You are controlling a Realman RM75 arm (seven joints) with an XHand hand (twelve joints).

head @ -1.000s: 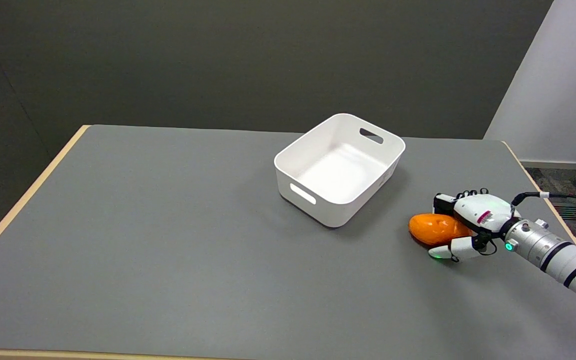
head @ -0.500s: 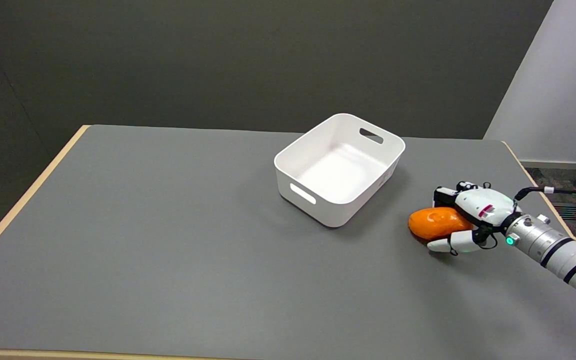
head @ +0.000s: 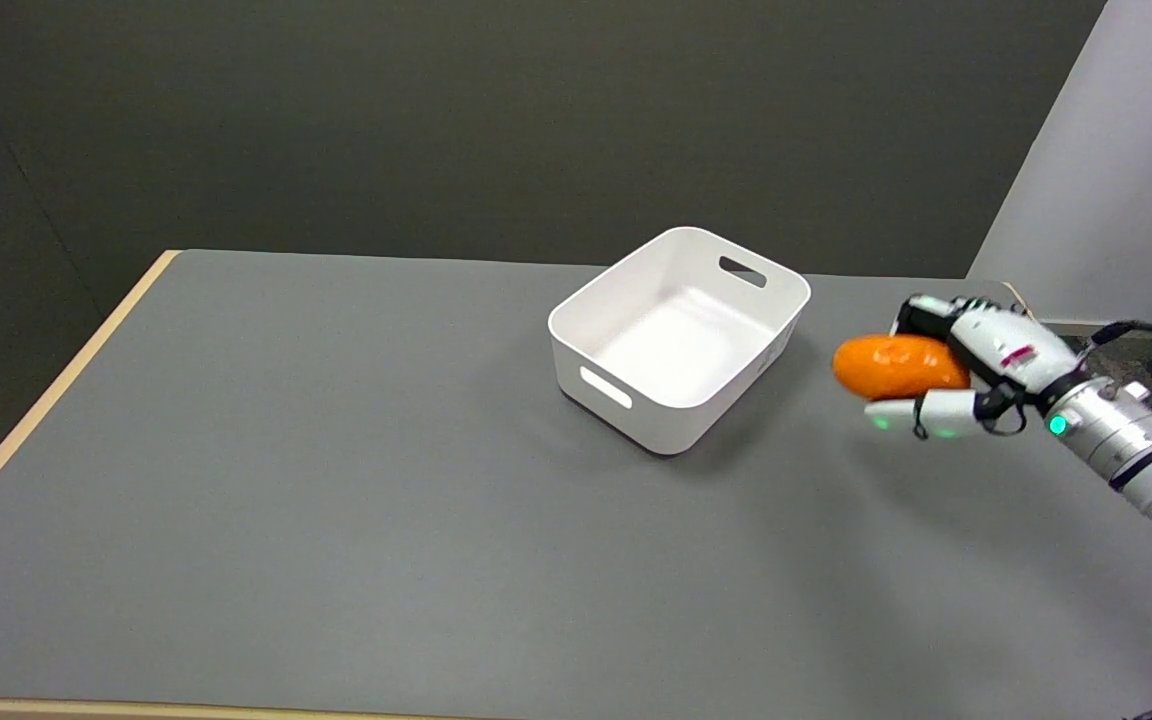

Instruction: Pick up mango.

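We note the right hand (head: pixel 966 375) grasping the orange mango (head: pixel 896 366), fingers wrapped over its top, thumb under it. Mango is in the air above the grey table (head: pixel 336 480), just right of the white bin (head: pixel 678 335).

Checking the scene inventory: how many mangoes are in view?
1. The mango is gripped by the right hand, right of the white bin. The bin looks empty.

No text, brand or number can be read; a small pink-red label on the back of the black-and-white right hand (head: pixel 976 375), at the right of the frame, is too small to make out
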